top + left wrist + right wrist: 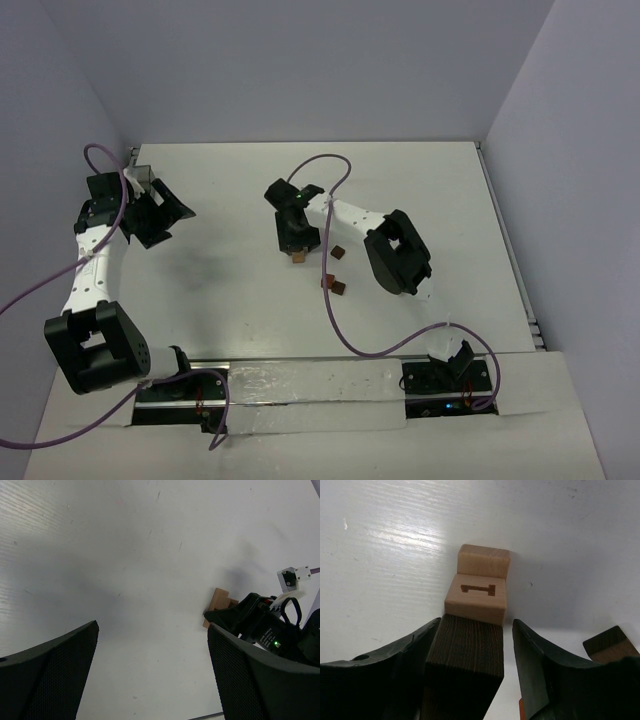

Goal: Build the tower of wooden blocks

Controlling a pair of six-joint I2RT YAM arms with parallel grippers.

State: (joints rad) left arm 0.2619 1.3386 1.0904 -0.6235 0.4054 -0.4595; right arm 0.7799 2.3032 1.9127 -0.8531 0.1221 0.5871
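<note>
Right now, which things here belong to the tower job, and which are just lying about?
Job: dark block between the right hand fingers; tan blocks just beyond it; loose blocks nearby.
Lying about: greyish box by the left hand, partly hidden; purple cables.

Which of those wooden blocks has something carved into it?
The middle light tan block, just ahead of the right gripper: its top bears a carved mark. The tan block behind and the dark block between its jaws show none.
</note>
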